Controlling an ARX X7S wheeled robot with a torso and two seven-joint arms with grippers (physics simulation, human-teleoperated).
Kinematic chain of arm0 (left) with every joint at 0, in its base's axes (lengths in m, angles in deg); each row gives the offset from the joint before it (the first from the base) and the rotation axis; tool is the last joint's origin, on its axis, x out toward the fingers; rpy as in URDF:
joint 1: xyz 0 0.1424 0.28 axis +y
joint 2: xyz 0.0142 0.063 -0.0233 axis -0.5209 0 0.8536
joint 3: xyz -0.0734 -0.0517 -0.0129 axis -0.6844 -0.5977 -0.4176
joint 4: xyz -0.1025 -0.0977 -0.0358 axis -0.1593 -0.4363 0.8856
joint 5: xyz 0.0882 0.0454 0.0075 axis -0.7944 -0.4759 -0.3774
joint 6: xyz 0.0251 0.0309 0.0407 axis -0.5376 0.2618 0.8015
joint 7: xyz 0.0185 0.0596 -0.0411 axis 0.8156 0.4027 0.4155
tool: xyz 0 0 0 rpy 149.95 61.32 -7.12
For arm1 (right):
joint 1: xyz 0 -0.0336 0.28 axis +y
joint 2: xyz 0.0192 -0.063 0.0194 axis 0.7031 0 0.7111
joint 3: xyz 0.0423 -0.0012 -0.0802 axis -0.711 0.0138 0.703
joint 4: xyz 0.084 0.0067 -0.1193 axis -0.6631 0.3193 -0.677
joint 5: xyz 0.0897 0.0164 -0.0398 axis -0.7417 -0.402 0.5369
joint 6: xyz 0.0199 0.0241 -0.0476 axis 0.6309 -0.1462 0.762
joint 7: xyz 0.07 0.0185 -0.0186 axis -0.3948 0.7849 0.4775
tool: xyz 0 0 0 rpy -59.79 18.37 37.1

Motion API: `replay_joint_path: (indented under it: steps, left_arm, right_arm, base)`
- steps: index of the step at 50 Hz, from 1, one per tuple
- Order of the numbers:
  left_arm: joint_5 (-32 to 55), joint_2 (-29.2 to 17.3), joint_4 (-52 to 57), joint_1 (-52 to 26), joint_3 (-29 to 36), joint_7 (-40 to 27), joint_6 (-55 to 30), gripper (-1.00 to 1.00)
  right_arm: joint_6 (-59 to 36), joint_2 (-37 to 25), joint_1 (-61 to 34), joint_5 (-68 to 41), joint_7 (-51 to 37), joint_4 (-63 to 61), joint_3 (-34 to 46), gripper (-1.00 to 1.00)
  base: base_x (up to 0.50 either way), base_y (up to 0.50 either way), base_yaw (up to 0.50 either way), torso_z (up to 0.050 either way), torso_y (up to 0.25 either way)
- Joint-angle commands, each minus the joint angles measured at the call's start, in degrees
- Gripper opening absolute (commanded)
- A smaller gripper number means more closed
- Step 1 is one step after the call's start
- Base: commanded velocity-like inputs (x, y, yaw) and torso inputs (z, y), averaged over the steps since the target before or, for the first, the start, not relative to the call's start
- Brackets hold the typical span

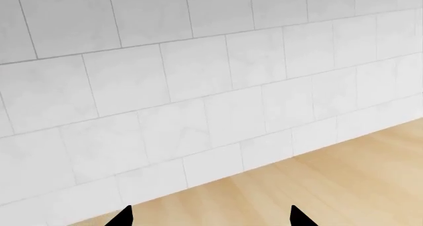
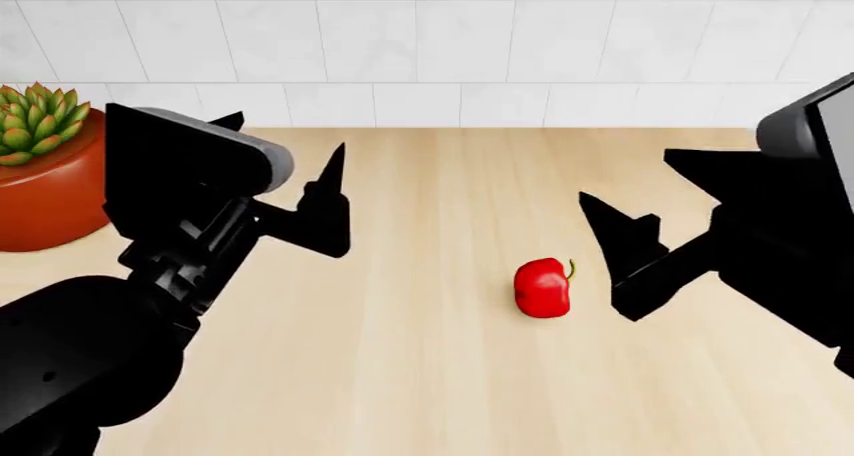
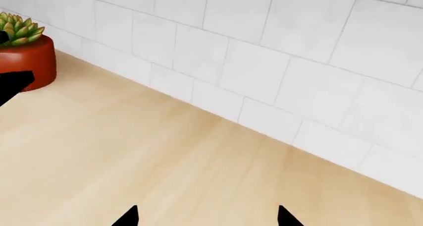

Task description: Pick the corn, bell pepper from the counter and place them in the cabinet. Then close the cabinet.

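From my head cam the bell pepper (image 2: 542, 287) sits on the tabletop (image 2: 427, 376), between my two grippers, nearer the right gripper (image 2: 622, 266) and touching neither. The left gripper (image 2: 314, 211) hangs well apart from it. Both sets of fingers are spread wide with nothing in them. A potted succulent (image 2: 40, 166) sits far left by the tiled wall (image 2: 427, 36).

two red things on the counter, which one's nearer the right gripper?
The bell pepper: small, glossy, green-stemmed, lying just left of the right gripper. The red-orange plant pot sits at the far left, beyond the left gripper.
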Motion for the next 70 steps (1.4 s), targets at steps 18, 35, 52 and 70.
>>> replay_joint_path:
  steps: [18,35,52,70]
  left_arm:
    - [-0.5,0.0,-0.4,0.2,0.7,0.1,0.7,1.00]
    - [-0.7,-0.4,-0.3,0.7,0.8,0.1,1.3,1.00]
    - [-1.2,-0.4,-0.5,0.8,1.2,0.3,2.0,1.00]
    - [0.0,-0.8,0.0,0.6,0.5,-0.4,1.8,1.00]
  right_arm:
    - [5.9,1.3,13.1,8.6,12.0,-1.8,0.4,1.00]
    - [6.7,2.4,14.7,12.6,13.0,0.6,1.5,1.00]
    - [3.6,6.2,11.5,18.8,14.3,4.7,7.0,1.00]
    - [1.9,9.3,9.6,22.1,14.1,8.2,10.5,1.00]
  base:
    - [0.00,0.00,0.00,0.000,0.000]
    - [0.00,0.00,0.00,0.000,0.000]
    - [0.00,0.00,0.00,0.000,0.000]
    - [0.00,0.00,0.00,0.000,0.000]
